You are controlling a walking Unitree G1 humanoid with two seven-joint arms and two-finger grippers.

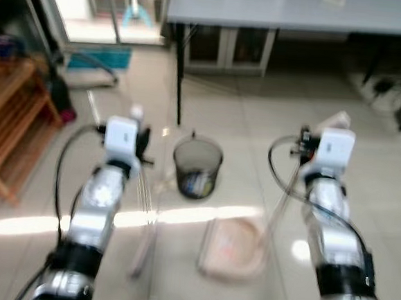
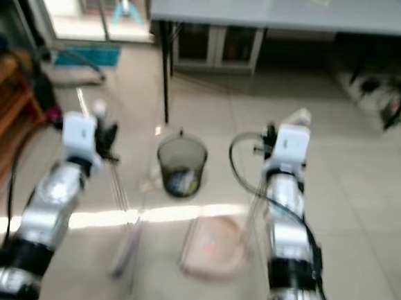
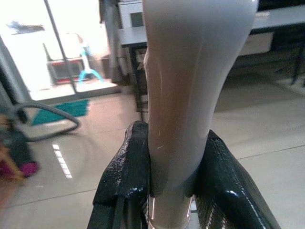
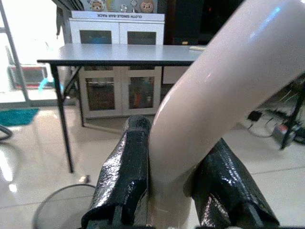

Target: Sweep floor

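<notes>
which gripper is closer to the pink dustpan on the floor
Right. The right gripper is clamped on the pale handle that runs down to the pink dustpan, above its right edge. The left gripper holds the pale broom handle farther off, across the black mesh wastebasket.

Count: two grippers, left gripper (image 3: 174, 191) and right gripper (image 4: 178, 191), each with two black fingers clamped on one pale handle, so one broom handle (image 3: 190, 86) and one dustpan handle (image 4: 224, 90). On the floor: one broom (image 1: 141, 246), one pinkish dustpan (image 1: 233, 246), one dark mesh waste bin (image 1: 197, 168). Around the room: one grey table (image 1: 295, 8) with one white two-door cabinet (image 4: 121, 76) behind it, one wooden rack (image 1: 5, 121), one teal mat (image 1: 100, 59), one grey hose (image 3: 43, 121).
</notes>
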